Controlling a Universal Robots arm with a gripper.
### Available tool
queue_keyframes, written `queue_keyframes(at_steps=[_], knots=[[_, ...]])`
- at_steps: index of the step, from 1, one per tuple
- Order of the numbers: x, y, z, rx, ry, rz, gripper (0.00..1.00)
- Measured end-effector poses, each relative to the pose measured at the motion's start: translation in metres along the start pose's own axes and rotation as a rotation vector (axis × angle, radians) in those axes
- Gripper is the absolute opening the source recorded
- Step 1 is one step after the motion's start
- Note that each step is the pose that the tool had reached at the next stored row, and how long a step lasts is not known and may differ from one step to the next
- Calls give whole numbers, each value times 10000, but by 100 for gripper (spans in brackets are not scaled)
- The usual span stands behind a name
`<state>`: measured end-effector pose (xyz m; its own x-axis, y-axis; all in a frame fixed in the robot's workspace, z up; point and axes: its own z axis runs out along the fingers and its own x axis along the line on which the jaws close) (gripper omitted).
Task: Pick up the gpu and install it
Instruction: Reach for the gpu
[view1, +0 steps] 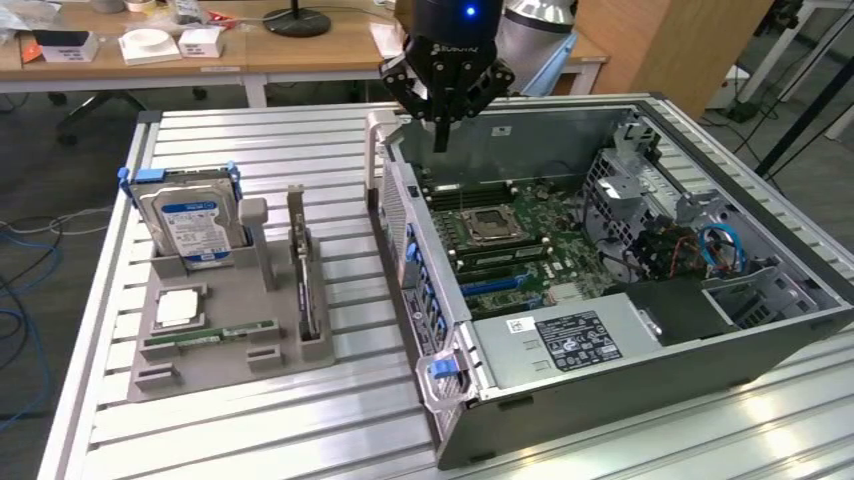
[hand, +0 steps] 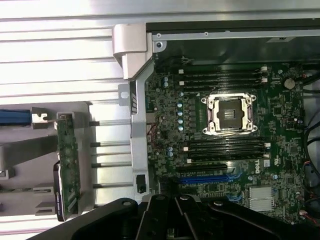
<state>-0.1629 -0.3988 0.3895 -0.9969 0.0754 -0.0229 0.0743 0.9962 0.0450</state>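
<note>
I have the claw up at twelve o'clock in the exterior view. It hangs over the far rim of the case, with its fingers pinched together and nothing between them.

The gpu has not been lifted. It stands on its long edge in the tray's slot nearest the case, at about nine o'clock from the case and well apart from the claw. My wrist view shows it edge-on as well, a green board with a dark face on one side.

The tray sits on the table, just beside the case, and holds four things:
- The drive is upright in the far pocket, at ten o'clock on the tray, with its blue-white label facing me.
- The chip lies flat in a shallow recess at about nine o'clock.
- The stick stands on its long edge in a groove just nearer me than the chip.
- The gpu fills the three o'clock edge.

The case lies open on its side. Inside it:
- The board covers the floor.
- The socket is near the board's middle, with long memory slots running beside it.
- A blue slot lies past those.
- The supply fills the six o'clock corner.
- Blue cables loop in the three o'clock bay.
</note>
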Motion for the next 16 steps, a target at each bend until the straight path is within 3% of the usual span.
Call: queue_keyframes(at_steps=[16], knots=[[203, -7, 13, -1, 0, 0, 11]])
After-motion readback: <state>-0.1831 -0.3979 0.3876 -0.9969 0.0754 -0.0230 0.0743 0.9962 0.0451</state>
